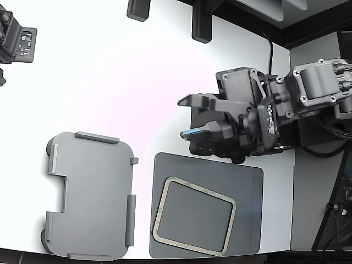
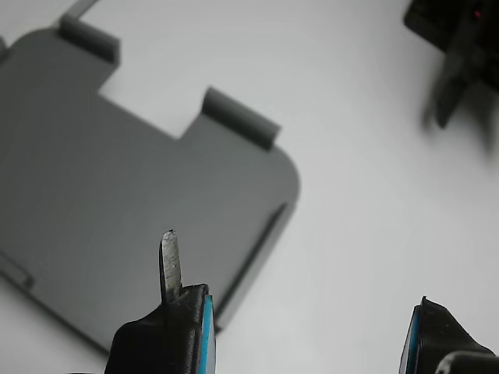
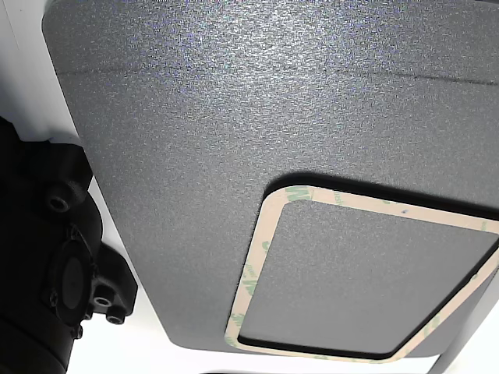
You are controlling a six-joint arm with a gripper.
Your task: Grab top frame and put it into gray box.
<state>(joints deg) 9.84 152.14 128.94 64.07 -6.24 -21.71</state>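
White table [image 1: 110, 82], jaws apart, empty.

The other view's right edge cuts off the top frame [image 3: 257, 265], and a dark blurred object [image 2: 460, 54] sits upper right in the wrist view.

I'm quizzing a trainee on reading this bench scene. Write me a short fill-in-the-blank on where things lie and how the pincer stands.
1. The frame lies flat on the dark ____.
2. The box holds ____.
3. The pincer is ____ and grips nothing.
4. In the exterior view, the box sits to the ____ of the mat.

Missing words: mat; nothing; open; left
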